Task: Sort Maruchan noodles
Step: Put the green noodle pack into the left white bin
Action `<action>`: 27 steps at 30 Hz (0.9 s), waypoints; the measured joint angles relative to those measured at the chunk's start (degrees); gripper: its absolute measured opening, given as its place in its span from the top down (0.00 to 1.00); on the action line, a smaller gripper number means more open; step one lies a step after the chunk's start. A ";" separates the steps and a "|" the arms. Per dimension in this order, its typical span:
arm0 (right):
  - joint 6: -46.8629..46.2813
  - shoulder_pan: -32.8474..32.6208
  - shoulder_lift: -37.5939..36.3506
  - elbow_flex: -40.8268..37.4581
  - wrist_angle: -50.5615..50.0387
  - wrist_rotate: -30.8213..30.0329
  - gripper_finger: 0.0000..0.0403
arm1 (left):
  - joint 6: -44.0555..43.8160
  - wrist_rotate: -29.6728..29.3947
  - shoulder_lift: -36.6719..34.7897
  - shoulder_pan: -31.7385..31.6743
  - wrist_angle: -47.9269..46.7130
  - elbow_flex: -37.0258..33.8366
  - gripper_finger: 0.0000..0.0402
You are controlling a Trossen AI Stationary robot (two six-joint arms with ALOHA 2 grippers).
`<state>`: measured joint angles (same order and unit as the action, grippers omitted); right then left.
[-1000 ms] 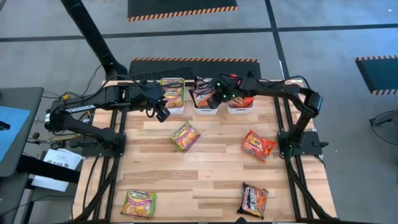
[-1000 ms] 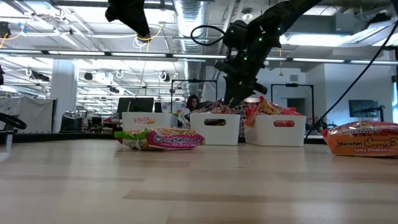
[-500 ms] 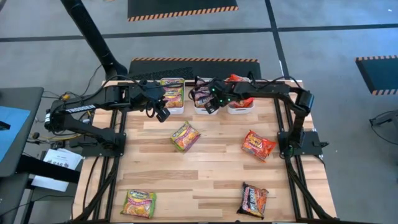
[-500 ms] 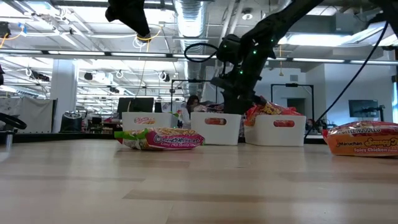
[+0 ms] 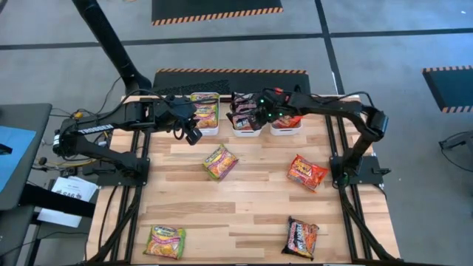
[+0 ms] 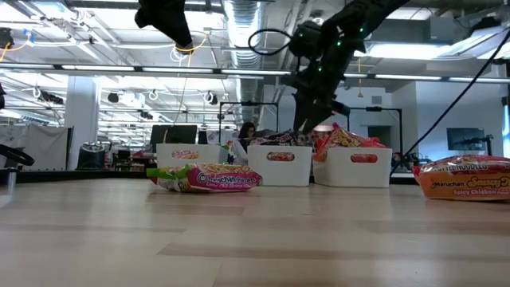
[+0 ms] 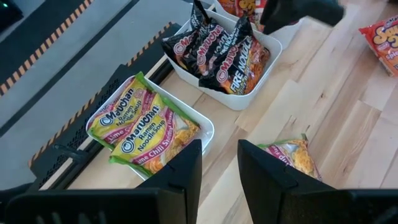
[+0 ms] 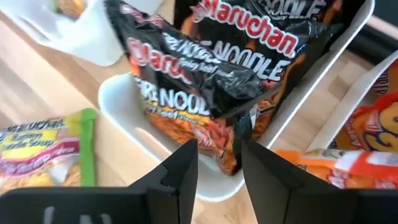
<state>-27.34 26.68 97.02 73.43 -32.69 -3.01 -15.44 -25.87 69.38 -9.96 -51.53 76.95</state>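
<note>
Three white bins stand in a row at the table's far edge. The left bin [image 5: 208, 131] holds green-yellow Maruchan packets [image 7: 142, 127], the middle bin [image 5: 245, 132] dark ones [image 8: 205, 81], and the right bin [image 5: 285, 131] red-orange ones [image 5: 287, 118]. My right gripper [image 5: 260, 118] hangs part shut just above the dark packets, pointing steeply down, with the edge of a dark packet between its fingers [image 8: 180, 168]. My left gripper [image 5: 194, 136] hovers open in front of the left bin. Loose packets lie flat on the table: green-yellow [image 5: 220, 162], red-orange [image 5: 307, 172], dark [image 5: 301, 237] and green-yellow [image 5: 165, 241].
The wooden tabletop [image 5: 251, 199] has free room between the loose packets. The bins sit close side by side, and both arms reach in over the far part of the table. In the low view a person [image 6: 243, 135] shows in the room behind the bins.
My right gripper has dipped down into the middle bin, a little toward the table's left, and then risen back above it. Its fingers have stayed part shut. The loose packets have not moved.
</note>
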 joint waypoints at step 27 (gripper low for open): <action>0.01 -4.01 -15.41 0.00 -0.61 13.79 0.51 | -0.66 13.99 7.07 -1.55 -5.17 -0.02 0.68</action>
<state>-27.33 22.68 81.60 73.43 -33.30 10.79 -16.10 -11.87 76.46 -11.51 -56.70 76.93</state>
